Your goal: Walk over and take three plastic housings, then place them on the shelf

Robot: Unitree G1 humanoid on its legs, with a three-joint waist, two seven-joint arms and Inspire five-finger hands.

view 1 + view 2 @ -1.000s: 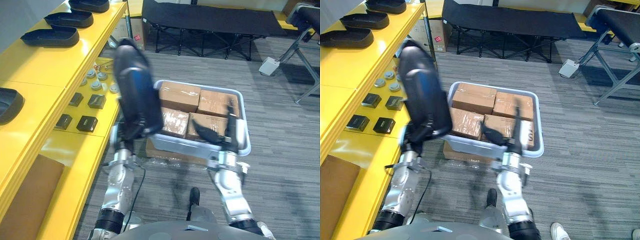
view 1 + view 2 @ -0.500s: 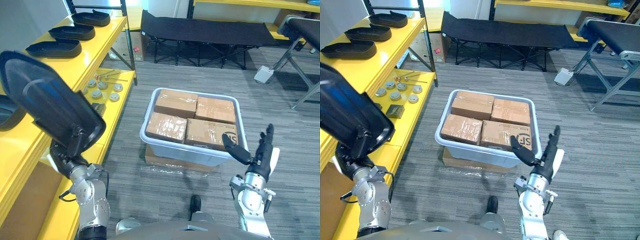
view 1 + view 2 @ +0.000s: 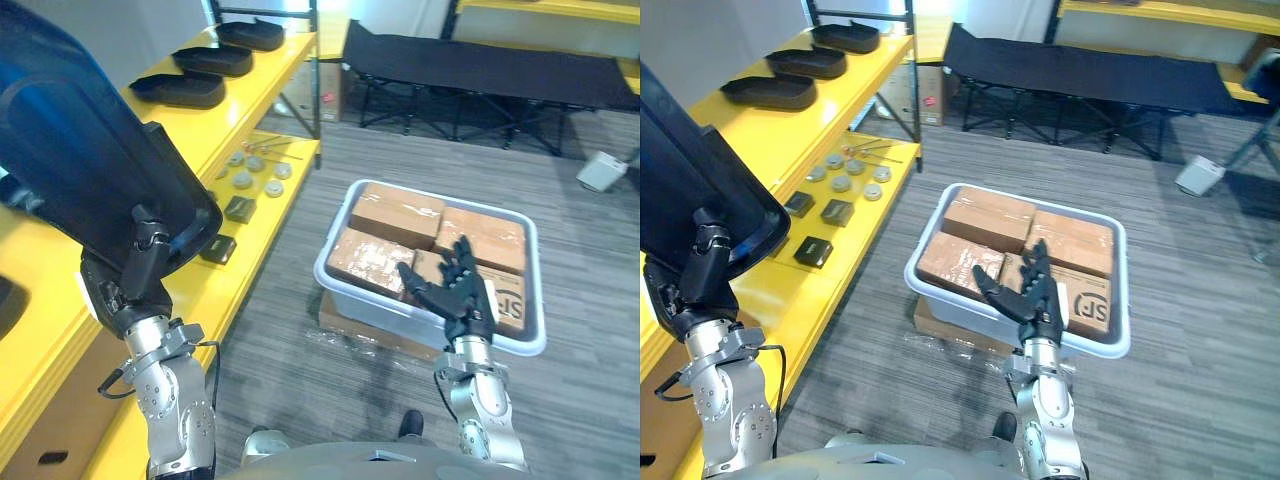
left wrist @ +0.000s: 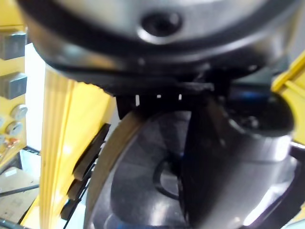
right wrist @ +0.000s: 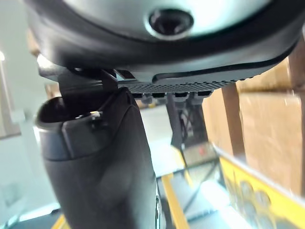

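While the left hand [image 3: 135,278], fingers curled, holds a black housing [image 3: 90,170] over the yellow shelf [image 3: 780,130] — not yet placed — more than three housings [image 3: 180,90] lie there; right hand [image 3: 455,290] spread, empty.

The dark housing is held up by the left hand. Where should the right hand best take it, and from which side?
Probably the rim of its right edge, coming from the robot's right: the housing is a shallow shell held tilted, the left hand clamps its lower end, and the open right hand is on that side.
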